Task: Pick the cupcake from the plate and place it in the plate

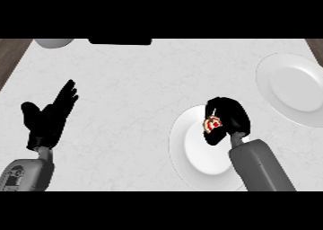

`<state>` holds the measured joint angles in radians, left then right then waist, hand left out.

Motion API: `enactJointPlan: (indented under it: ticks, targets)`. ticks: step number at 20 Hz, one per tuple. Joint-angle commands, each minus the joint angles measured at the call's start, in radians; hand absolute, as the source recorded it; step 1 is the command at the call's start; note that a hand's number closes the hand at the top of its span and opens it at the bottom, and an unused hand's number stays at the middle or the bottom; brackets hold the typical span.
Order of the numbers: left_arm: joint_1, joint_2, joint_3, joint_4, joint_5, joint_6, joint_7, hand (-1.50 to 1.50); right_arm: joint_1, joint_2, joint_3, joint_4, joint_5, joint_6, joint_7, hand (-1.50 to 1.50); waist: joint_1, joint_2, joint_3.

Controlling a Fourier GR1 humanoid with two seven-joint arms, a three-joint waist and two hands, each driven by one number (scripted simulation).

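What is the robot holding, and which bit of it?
The right robot hand is curled round the cupcake, over the near plate. The hand hides which part it grips. The left robot hand holds nothing.

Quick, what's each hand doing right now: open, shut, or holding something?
Left hand: open, holding nothing.
Right hand: shut on the cupcake, at the near plate.

Red-white cupcake point(212, 122) above nearer plate point(190, 152)
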<state>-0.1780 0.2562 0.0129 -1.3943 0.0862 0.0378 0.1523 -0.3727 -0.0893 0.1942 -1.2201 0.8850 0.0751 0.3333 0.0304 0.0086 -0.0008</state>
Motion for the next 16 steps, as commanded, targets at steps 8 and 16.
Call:
enactJointPlan:
  ticks: [8, 16]
  targets:
    - [-0.02, -0.011, -0.002, 0.001, 0.0, -0.001, 0.015, 0.0, -0.367, -0.066, -0.146, 0.206, 0.274, -0.444, 0.196, 1.5, -0.001, -0.001, 0.001]
    - [0.007, 0.001, 0.02, -0.006, -0.011, 0.0, 0.007, 0.0, -0.44, -0.058, -0.256, 0.344, 0.343, -0.667, 0.337, 1.5, -0.014, -0.005, 0.001]
